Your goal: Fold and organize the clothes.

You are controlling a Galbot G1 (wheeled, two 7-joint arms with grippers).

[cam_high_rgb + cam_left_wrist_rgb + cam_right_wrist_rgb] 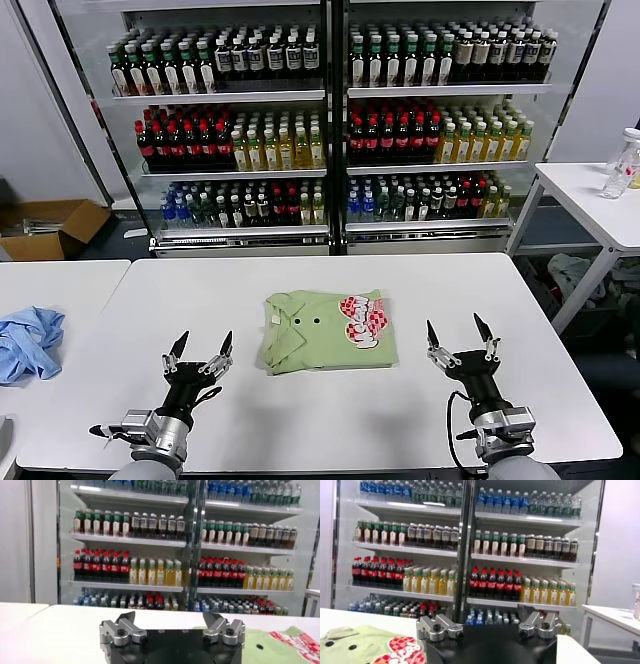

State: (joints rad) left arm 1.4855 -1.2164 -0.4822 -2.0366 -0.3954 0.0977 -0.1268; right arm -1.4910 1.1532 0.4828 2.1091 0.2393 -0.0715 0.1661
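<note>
— Fabric on the white table (120, 400)?
— Soft light-green collared shirt (325, 330), folded into a rough rectangle mid-table, wider than deep, collar toward the robot's left, red-and-white checkered print toward its right.
— Grippers?
— Left gripper (199, 350) and right gripper (459, 338) flank it, jaws apart, holding nothing.

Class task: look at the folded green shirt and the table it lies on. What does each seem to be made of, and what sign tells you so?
Green shirt: soft woven or knitted cloth, matte; it folds flat with creases, and has a collar, small buttons and a red-and-white checkered print.
Table: probably laminate or painted board, smooth white, faintly glossy; flat, hard-edged top. The exact material is uncertain.
</note>
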